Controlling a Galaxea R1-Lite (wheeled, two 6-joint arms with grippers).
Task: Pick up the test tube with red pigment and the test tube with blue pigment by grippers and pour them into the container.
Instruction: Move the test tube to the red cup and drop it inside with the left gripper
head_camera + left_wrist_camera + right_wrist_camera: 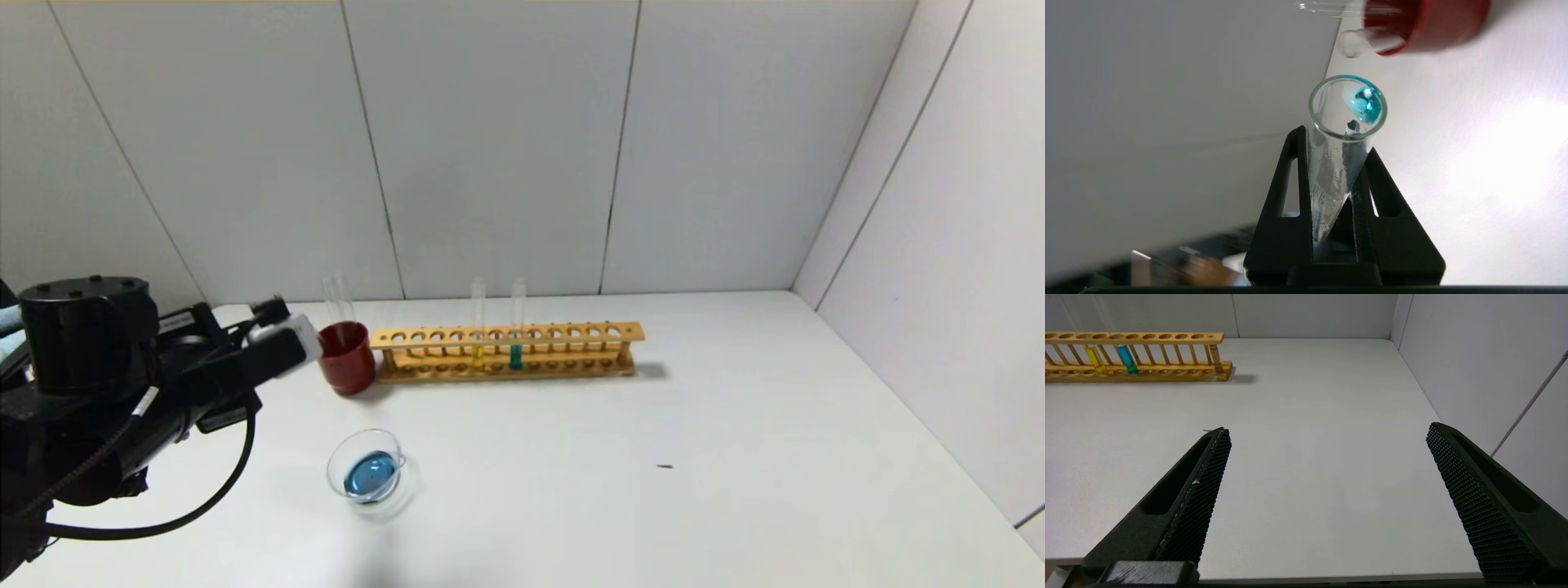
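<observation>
Left gripper (1337,192): my two black fingers are clamped on a thin clear glass test tube with blue pigment (1345,122). In the left wrist view the tube's open mouth faces the camera at centre frame, with a small bead of teal liquid clinging just inside the rim. Most of the blue seems already out: the small round clear glass container (367,472) at lower centre-left of the head view holds a blue pool.

In the head view my left arm sits at the left edge, gripper end near the dark red cup (347,357). Two empty-looking clear tubes (336,298) lean out of that cup; the wrist view shows their mouths at the top of frame, close to my tube. I cannot find the test tube with red pigment anywhere.

Right gripper (1327,498): fingers spread wide, holding nothing, parked well above the white table (1306,416).

The wooden rack (506,351) at mid-frame carries a yellow-liquid tube (478,322) and a second teal tube (517,322).

Risks, as I judge them:
- Glass against glass: lowering my tube into the cup may knock the two tubes leaning there.
- The residual bead may drip onto the table if the tube tilts mouth-down outside the dish.
- Smooth glass in a narrow pinch; it may slide.
- Nudging the cup may tip it.
</observation>
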